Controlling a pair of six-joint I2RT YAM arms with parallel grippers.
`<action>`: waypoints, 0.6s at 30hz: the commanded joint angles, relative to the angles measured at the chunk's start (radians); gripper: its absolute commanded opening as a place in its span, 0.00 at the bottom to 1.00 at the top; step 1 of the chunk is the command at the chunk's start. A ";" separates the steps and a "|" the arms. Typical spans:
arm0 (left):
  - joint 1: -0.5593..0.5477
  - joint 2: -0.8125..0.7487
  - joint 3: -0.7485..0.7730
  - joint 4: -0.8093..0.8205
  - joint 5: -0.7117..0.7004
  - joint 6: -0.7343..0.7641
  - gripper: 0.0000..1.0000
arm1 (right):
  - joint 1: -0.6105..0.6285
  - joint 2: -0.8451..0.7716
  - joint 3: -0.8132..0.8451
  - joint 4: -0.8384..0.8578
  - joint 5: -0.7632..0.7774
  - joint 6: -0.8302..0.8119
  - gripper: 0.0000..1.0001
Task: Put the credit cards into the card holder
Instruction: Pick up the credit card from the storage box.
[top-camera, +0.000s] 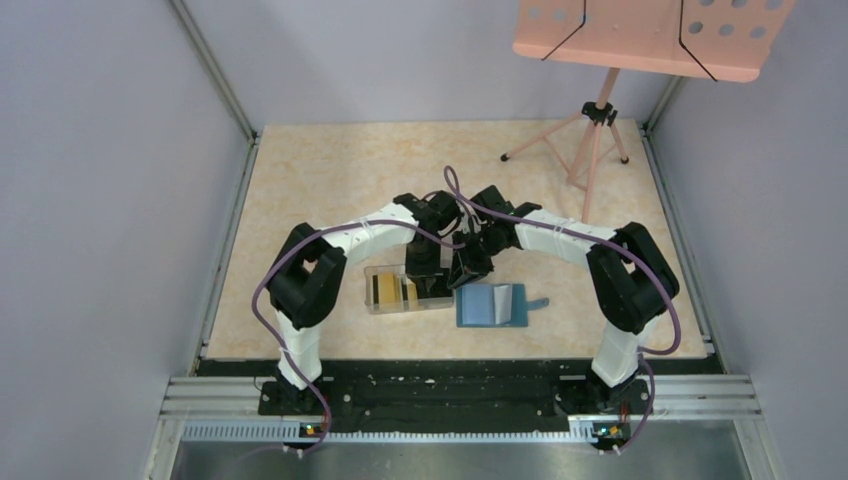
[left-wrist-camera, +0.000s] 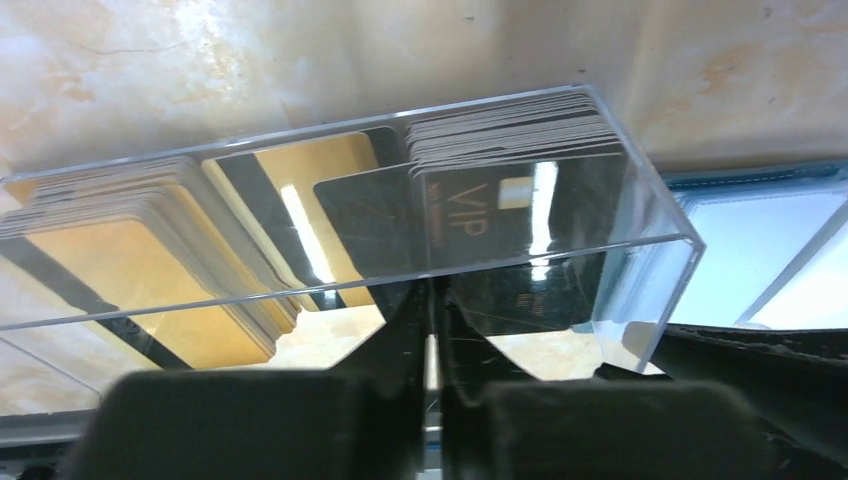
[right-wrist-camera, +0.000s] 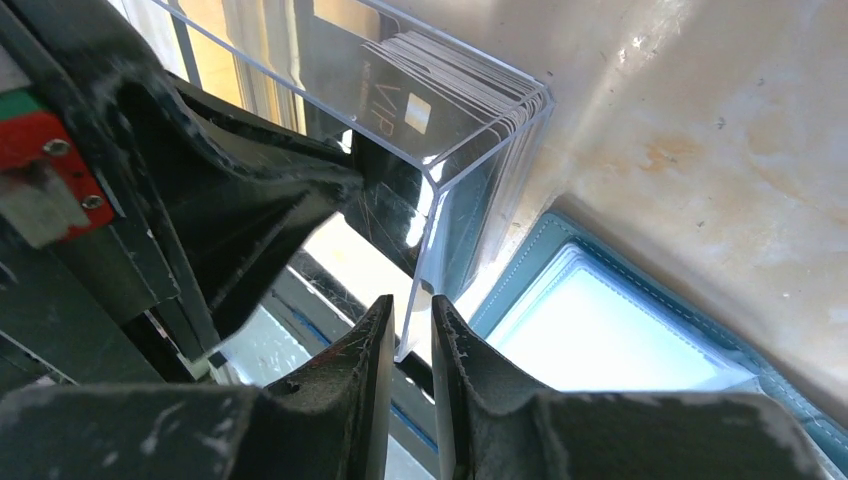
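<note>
A clear plastic box (top-camera: 372, 272) lies on the table and holds the credit cards (top-camera: 390, 291). In the left wrist view, gold cards (left-wrist-camera: 120, 260) lean at its left and a pale-edged stack (left-wrist-camera: 510, 125) stands at its right. A black VIP card (left-wrist-camera: 470, 215) sticks out of its open side. My left gripper (left-wrist-camera: 432, 300) is shut on that black card's near edge. The teal card holder (top-camera: 490, 305) lies open just right of the box, its pale blue pockets up (right-wrist-camera: 620, 330). My right gripper (right-wrist-camera: 408, 305) is part open around the box's corner wall (right-wrist-camera: 480, 110).
A pink music stand (top-camera: 640, 35) on a tripod (top-camera: 595, 140) stands at the back right. Grey walls close in three sides. A metal rail (top-camera: 460, 395) runs along the near edge. Both grippers (top-camera: 425, 272) (top-camera: 468, 268) sit close together above the box.
</note>
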 joint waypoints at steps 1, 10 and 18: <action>-0.015 0.001 0.009 0.069 0.044 -0.019 0.01 | 0.003 -0.058 0.047 0.032 -0.015 -0.017 0.20; -0.024 0.007 0.071 -0.027 -0.014 0.005 0.03 | 0.002 -0.056 0.046 0.032 -0.019 -0.018 0.20; -0.037 0.017 0.125 -0.065 -0.037 0.012 0.20 | 0.002 -0.055 0.046 0.032 -0.018 -0.018 0.20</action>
